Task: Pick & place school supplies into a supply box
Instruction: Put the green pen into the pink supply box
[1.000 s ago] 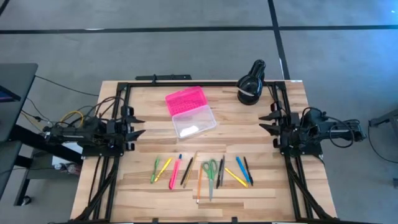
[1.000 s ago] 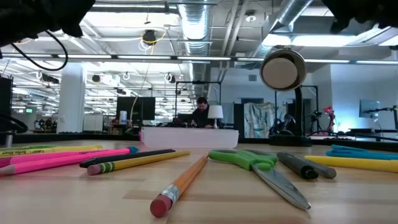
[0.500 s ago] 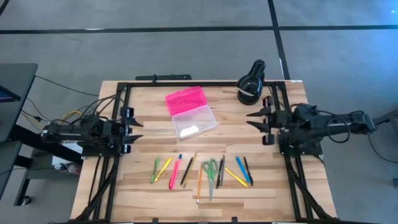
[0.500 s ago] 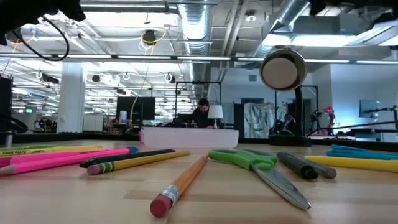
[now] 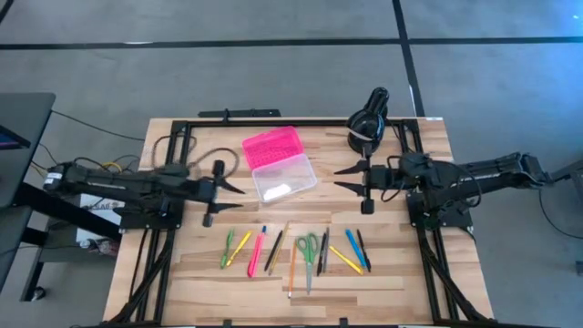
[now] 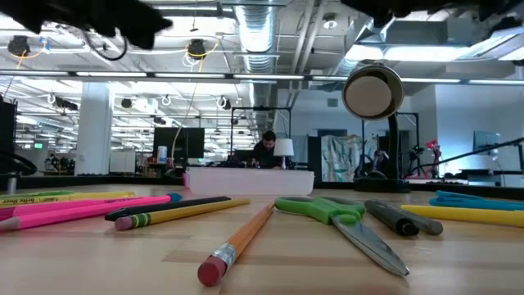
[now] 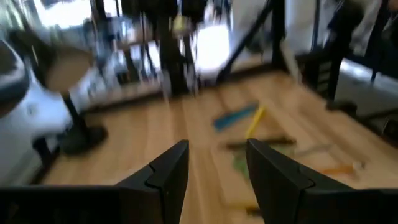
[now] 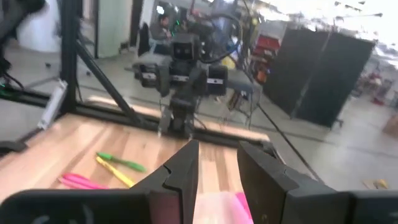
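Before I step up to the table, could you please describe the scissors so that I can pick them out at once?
Look at the wooden table and find the row of pens and pencils along its near edge, below the pink-lidded box. The scissors lie about midway along that row, and they alone have looped green handles and bare metal blades.

We see a black rounded lamp (image 5: 368,122) with a white band at the wooden bench's (image 5: 200,264) far right corner; a person (image 6: 265,149) sits far behind.
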Motion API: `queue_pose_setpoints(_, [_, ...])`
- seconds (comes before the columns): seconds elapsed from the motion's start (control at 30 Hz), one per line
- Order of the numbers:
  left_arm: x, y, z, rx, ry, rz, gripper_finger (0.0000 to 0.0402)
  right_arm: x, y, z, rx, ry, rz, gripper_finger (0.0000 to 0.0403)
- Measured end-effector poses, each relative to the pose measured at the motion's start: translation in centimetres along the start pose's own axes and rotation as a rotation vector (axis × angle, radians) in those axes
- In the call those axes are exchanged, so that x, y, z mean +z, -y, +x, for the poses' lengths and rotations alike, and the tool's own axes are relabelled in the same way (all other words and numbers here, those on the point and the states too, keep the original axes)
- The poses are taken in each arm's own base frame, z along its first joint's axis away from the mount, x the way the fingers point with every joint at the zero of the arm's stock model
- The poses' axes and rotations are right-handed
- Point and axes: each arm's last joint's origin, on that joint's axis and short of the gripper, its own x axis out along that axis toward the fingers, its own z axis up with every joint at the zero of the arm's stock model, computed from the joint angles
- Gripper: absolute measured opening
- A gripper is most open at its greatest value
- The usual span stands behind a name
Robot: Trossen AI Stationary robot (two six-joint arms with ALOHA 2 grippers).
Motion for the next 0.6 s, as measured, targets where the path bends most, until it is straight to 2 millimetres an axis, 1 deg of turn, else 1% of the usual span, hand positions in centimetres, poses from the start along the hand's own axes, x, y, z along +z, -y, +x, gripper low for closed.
queue_pose_setpoints(0.17, [0.5,0.4,2.6,-0.058,-0.315,-0.116,0.0155,-1.0,-0.3,0.9,-0.001,-0.076,-0.005,0.0107])
queue_pose_setpoints(0.23, [1.0,0.7,3.4,-0.041,-0.433,-0.164,0.0155,-1.4,-0.4,1.2,0.005,-0.095,-0.007,0.0107])
queue_pose_setpoints(0.43, [1.7,1.7,5.2,0.191,-0.74,-0.386,0.0155,-2.6,-0.8,2.2,0.022,-0.169,0.024,0.0107])
queue_pose_setpoints(0.6, [1.2,3.5,6.3,0.311,-0.899,-0.555,0.0155,-3.7,-1.2,2.7,0.039,-0.242,0.043,0.0107])
